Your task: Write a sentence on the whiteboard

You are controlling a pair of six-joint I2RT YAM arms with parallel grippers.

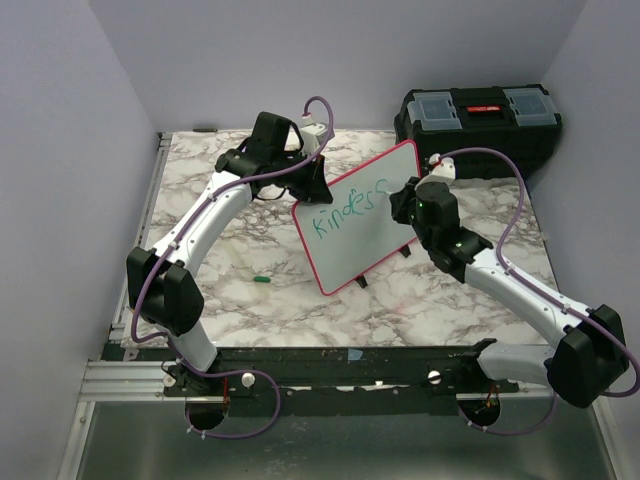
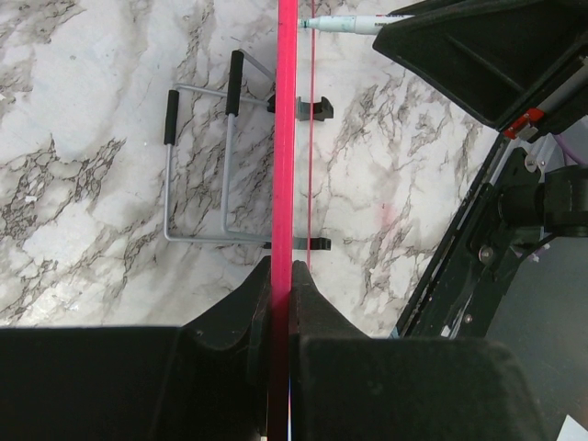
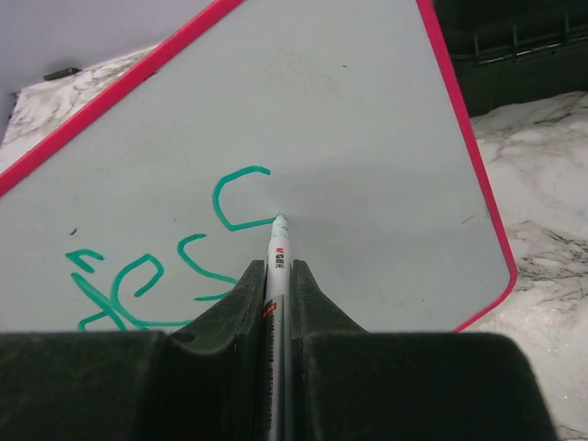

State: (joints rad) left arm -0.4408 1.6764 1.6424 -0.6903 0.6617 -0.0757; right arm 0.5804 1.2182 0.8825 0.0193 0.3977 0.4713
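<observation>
The whiteboard [image 1: 360, 215], white with a red-pink rim, stands tilted on the marble table. My left gripper [image 1: 308, 178] is shut on its upper left rim; in the left wrist view the rim [image 2: 284, 138] runs edge-on between the jaws of the left gripper [image 2: 280, 276]. Green lettering [image 1: 345, 208] reading "Kindes" plus a half-drawn letter crosses the board in one line. My right gripper [image 3: 277, 276] is shut on a white marker [image 3: 278, 253], whose tip touches the board [image 3: 367, 138] at the end of the last green stroke [image 3: 234, 197]. The right gripper [image 1: 405, 200] is at the board's right part.
A black toolbox [image 1: 480, 120] stands at the back right. A green marker cap [image 1: 261, 279] lies on the table left of the board. A wire stand [image 2: 207, 156] lies behind the board. The walls close in at left, back and right.
</observation>
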